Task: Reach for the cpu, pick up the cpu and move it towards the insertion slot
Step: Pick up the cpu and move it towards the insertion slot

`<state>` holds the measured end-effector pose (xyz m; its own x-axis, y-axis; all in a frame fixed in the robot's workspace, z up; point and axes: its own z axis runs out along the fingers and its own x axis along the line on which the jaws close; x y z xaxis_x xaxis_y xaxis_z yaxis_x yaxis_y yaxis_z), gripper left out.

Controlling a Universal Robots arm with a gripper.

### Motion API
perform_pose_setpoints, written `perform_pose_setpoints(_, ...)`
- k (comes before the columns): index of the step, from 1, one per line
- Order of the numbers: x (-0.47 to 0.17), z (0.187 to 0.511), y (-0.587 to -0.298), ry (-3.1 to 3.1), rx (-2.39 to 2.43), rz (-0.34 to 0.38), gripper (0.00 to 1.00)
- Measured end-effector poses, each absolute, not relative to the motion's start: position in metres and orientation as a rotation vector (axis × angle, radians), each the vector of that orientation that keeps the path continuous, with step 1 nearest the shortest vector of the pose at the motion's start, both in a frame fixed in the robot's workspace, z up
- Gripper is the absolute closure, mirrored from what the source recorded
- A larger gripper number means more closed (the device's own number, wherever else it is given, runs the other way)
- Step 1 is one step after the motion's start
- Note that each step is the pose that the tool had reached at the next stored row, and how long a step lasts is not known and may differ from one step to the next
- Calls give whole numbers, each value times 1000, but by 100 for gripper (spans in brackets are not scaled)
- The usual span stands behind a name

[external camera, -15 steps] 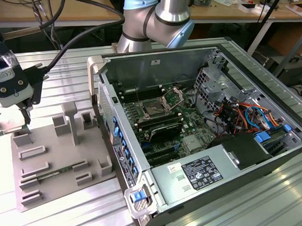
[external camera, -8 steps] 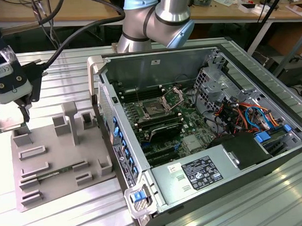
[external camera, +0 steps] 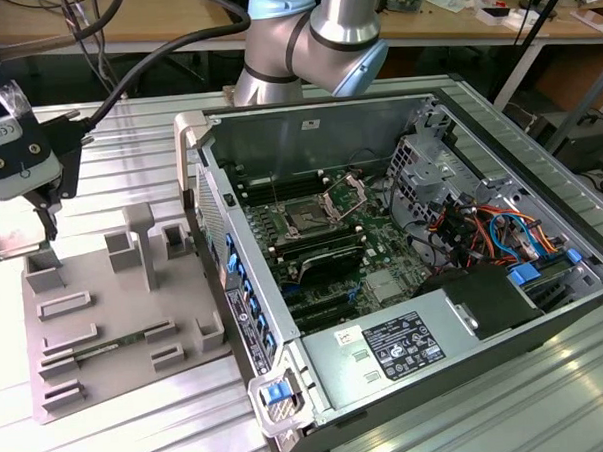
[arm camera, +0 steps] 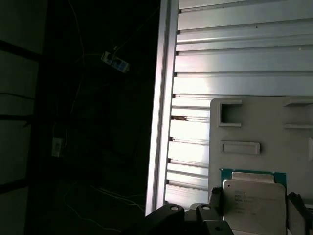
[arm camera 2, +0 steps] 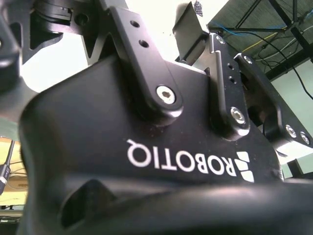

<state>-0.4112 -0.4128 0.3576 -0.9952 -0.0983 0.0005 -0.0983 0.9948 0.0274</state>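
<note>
Tool (external camera: 44,225) clenched on cpu (arm camera: 254,205) by two opposite edges, probably to spare its faces. It sits well above grey fixture plate (external camera: 116,324) on bench (external camera: 127,123). Insertion slot (external camera: 308,221) is well apart, inside open case (external camera: 307,126).

Gripper (external camera: 47,232) hangs well above the grey fixture plate (external camera: 115,314). Insertion slot (external camera: 306,222) lies well apart from the gripper, inside the open computer case (external camera: 307,126).
</note>
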Motion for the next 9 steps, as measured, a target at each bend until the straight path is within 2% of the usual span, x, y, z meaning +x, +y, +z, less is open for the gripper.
perform_pose_setpoints(9,-411,362,-413,-3136,154,-43,45)
